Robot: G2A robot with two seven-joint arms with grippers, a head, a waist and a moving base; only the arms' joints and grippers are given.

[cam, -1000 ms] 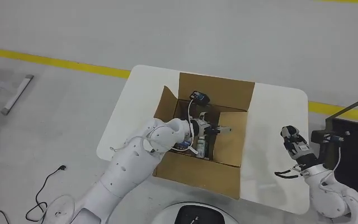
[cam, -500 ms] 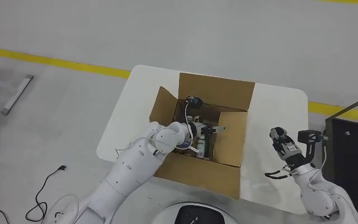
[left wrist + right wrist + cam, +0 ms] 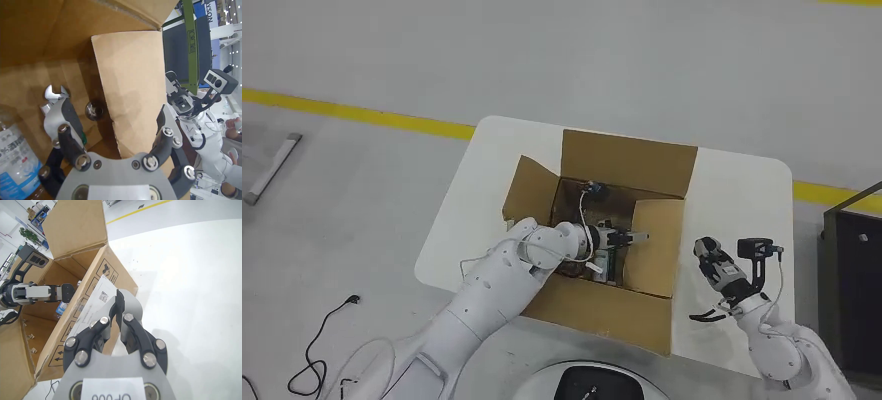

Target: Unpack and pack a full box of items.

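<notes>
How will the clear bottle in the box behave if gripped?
The bottle looks like clear thin plastic, so it probably dents under a hard squeeze. Its glossy label may slip in a grip. Its round body would likely roll if laid down.

White table (image 3: 742, 195), open cardboard box (image 3: 627, 162) atop

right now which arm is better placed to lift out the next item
Probably left: the left gripper is open inside the brown cardboard box, near the clear plastic bottle. The right gripper is shut, outside it.
</notes>
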